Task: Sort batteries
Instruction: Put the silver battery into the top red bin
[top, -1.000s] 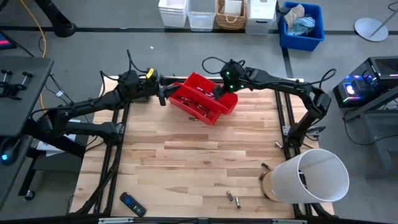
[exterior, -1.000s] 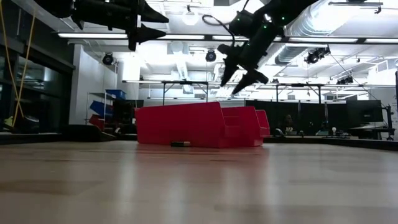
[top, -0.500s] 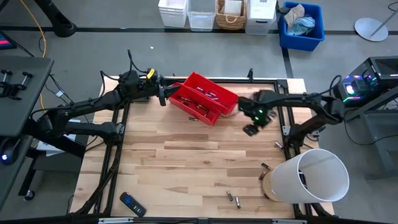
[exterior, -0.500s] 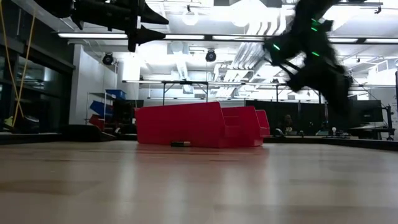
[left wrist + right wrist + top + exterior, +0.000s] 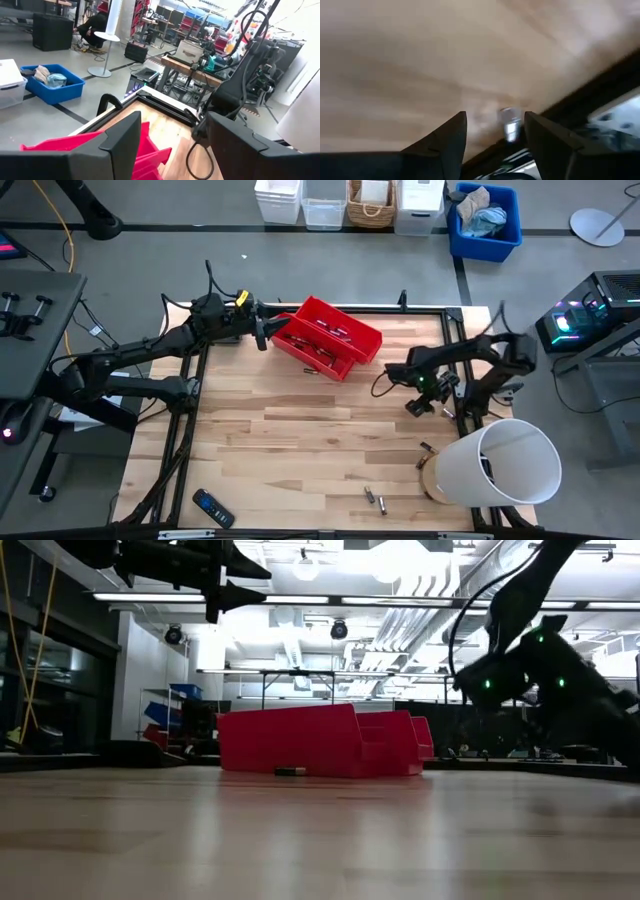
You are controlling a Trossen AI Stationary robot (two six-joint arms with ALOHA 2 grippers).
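Several batteries point(image 5: 376, 499) lie loose near the counter's point(image 5: 300, 440) front edge, and one point(image 5: 510, 121) shows just ahead of the right hand point(image 5: 418, 404), which hangs low by the right edge with fingers parted and empty, seemingly lined up to take it. Close by, the red bins point(image 5: 325, 338) wait at the back. Beside them the left hand point(image 5: 262, 332) hovers, fingers spread, holding nothing.

We can't read any txt, labels, brands or nos. in any view, all too small/blurred.
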